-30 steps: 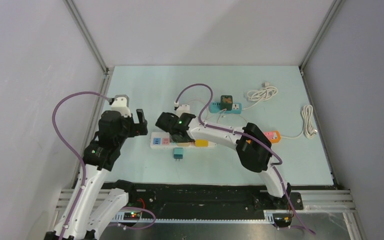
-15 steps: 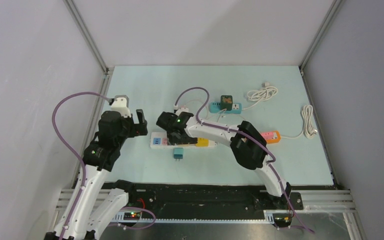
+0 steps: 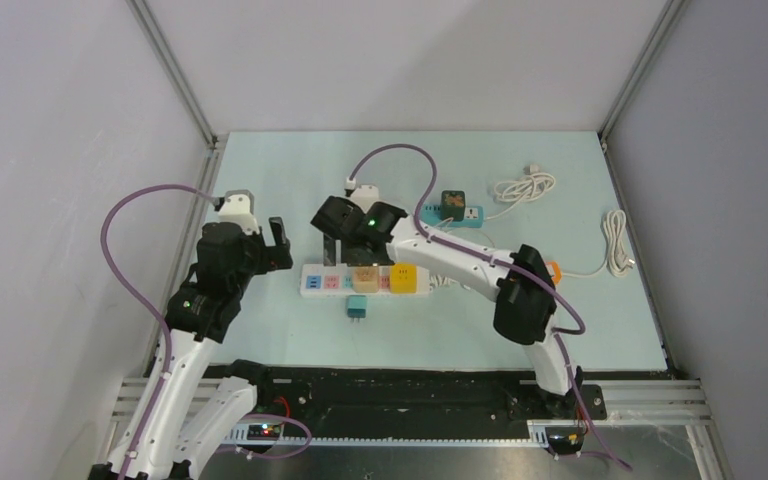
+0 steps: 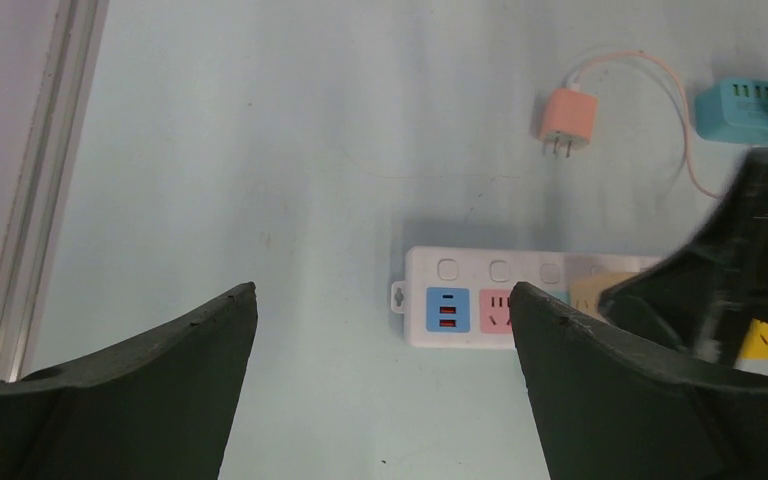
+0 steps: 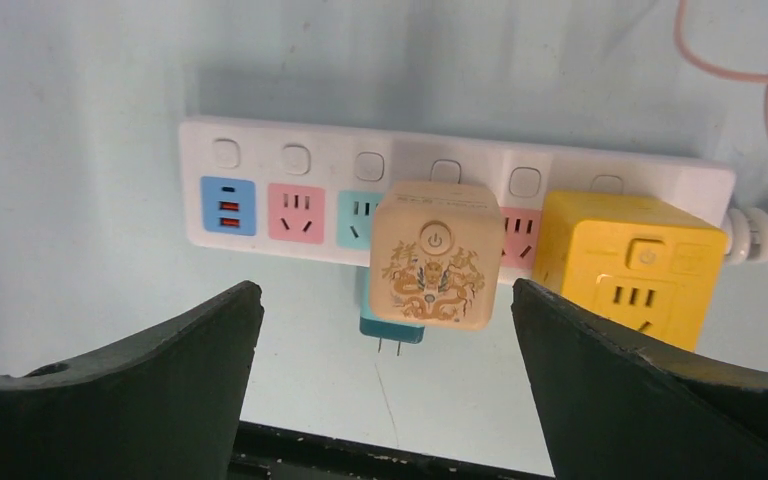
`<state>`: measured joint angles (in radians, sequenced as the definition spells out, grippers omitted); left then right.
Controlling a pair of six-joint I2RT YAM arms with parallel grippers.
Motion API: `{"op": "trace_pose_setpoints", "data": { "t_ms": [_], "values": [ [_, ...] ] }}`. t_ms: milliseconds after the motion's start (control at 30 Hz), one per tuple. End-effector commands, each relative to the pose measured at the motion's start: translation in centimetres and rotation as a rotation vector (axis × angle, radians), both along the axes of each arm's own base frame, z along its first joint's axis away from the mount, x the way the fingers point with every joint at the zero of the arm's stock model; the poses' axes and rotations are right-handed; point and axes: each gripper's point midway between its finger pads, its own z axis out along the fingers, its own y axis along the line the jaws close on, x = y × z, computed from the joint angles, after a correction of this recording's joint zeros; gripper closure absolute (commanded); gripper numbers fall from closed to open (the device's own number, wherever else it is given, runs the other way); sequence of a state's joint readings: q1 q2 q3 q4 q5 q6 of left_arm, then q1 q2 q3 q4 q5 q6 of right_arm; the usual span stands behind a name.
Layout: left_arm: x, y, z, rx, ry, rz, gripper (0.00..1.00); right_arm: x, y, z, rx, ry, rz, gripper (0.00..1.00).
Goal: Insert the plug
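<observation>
- Right gripper (image 5: 382, 300): one. Jaws spread wide, holding nothing. The tan plug sits below the open fingers and touches neither.
- Left gripper (image 4: 382, 292): one. Jaws wide apart and empty, over bare table (image 3: 260, 180) by the strip's left end.
- Tan cube plug (image 5: 432, 254): one, dragon motif on top. It is seated in the white power strip just left of the yellow cube.
- White power strip (image 5: 260, 160): one, with six push buttons in a row. One blue USB panel, two pink sockets and one teal socket are uncovered.
- Yellow cube adapter (image 5: 628, 262): one, on the strip's right end.
- Teal plug (image 3: 357, 308): one, lying on the table just beside the strip's near edge.
- Salmon charger (image 4: 567, 120): one, loose, with a thin cable.
- Teal socket block (image 3: 468, 216): one, carrying one dark cube (image 3: 452, 203).
- Coiled white cables (image 3: 525, 186): two, the second cable (image 3: 615, 243) near the right edge.
</observation>
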<state>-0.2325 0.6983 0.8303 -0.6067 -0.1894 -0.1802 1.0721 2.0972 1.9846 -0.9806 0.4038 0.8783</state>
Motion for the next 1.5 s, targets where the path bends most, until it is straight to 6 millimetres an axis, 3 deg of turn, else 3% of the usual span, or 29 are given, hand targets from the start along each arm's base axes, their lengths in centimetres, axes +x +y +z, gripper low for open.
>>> {"op": "trace_pose_setpoints", "data": {
  "t_ms": [0,100,133,167,233,267,300,333,367,400,433,467,633,733,933,1133,1200,1333,1467],
  "values": [
    [0.5,1.3,1.2,-0.046,-0.053,0.123,0.0,0.2,-1.0,5.7,0.073,-0.093,-0.028,0.01],
    [0.5,0.8,1.1,-0.104,-0.047,0.131,0.0,-0.4,-1.7,6.4,0.088,-0.107,-0.017,0.03],
    [0.6,0.6,1.2,-0.114,-0.046,0.124,0.0,-0.5,-2.0,7.8,0.125,-0.129,-0.017,0.03],
    [0.6,0.3,1.1,-0.122,-0.035,0.11,0.0,-0.9,-2.6,6.9,0.108,-0.12,-0.016,0.04],
    [0.6,-0.7,1.0,-0.152,-0.02,0.066,0.0,-1.3,-3.5,7.5,0.149,-0.135,-0.019,0.05],
    [0.5,-1.8,0.9,-0.187,-0.008,0.019,0.0,-1.8,-4.5,7.3,0.152,-0.124,-0.021,0.06],
    [0.4,-2.5,0.8,-0.208,0.001,-0.015,0.0,-2.1,-4.8,8.4,0.193,-0.135,-0.02,0.06],
    [0.3,-3.9,0.7,-0.249,0.009,-0.078,0.0,-2.4,-5.8,7.2,0.175,-0.12,-0.03,0.06],
    [0.1,-4.6,0.6,-0.273,0.014,-0.108,0.0,-2.6,-6.2,8.0,0.203,-0.128,-0.031,0.06],
    [0.0,-5.4,0.0,-0.306,0.028,-0.128,0.0,-2.8,-7.0,7.0,0.186,-0.114,-0.038,0.06],
    [-0.3,-6.1,-0.3,-0.317,0.033,-0.149,0.0,-3.1,-7.5,7.6,0.21,-0.118,-0.04,0.06],
    [-0.4,-6.3,-1.2,-0.31,0.045,-0.15,0.0,-3.3,-8.2,6.8,0.196,-0.105,-0.048,0.07],
    [-2.0,-10.2,-4.2,-0.296,0.116,-0.218,0.02,-3.8,-10.8,6.9,0.217,-0.093,-0.066,0.07],
    [-2.1,-10.8,-5.9,-0.254,0.115,-0.184,0.02,-3.6,-12.1,6.5,0.21,-0.086,-0.079,0.07],
    [-2.7,-13.4,-10.7,-0.181,0.168,-0.204,0.04,-3.5,-13.7,6.1,0.227,-0.075,-0.09,0.09],
    [-3.8,-16.8,-13.3,-0.128,0.204,-0.277,0.06,-3.4,-14.8,5.4,0.235,-0.057,-0.104,0.1],
    [-3.8,-17.4,-14.1,-0.127,0.209,-0.262,0.08,-3.5,-15.1,5.3,0.241,-0.053,-0.106,0.1],
    [-2.9,-16.4,-15.6,-0.096,0.198,-0.137,0.1,-3.4,-15.7,5.4,0.24,-0.054,-0.12,0.11],
    [-2.9,-17.2,-16.8,-0.083,0.226,-0.139,0.1,-3.2,-16.7,5.9,0.239,-0.066,-0.144,0.11]
  ]
}}
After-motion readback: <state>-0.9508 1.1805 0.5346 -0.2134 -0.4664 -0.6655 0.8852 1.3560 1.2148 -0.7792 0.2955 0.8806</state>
